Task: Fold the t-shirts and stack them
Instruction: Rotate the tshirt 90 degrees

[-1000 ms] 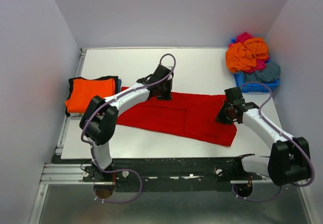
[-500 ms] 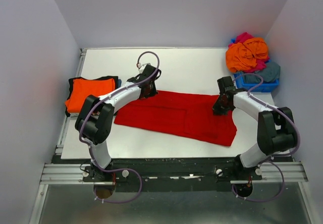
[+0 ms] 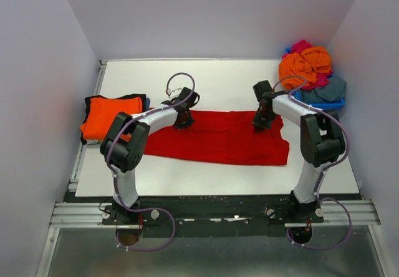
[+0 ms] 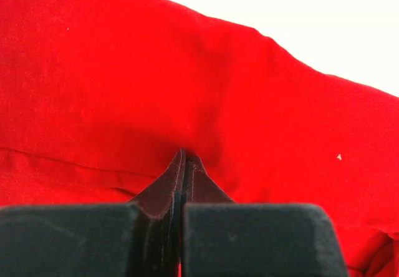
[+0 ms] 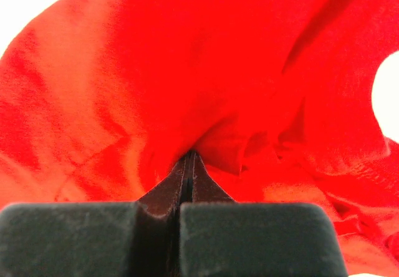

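Lying spread across the middle of the white table, the bright red cloth t-shirt stretches from left to right, with both grippers on it, some way in from its far edge. The left gripper is down on the left part of the shirt, its jaws clenched together on a pinch of red cloth; in the left wrist view the fabric puckers right at the tips. The right gripper sits on the right part of the cloth, also clamped tight on the shirt, and the right wrist view shows the cloth gathered in raised folds around the tips. At the table's left edge, right beside the red shirt, a folded orange t-shirt rests on a black one. In the far right corner a blue plastic bin holds a crumpled orange t-shirt, a magenta one and a grey-blue one.
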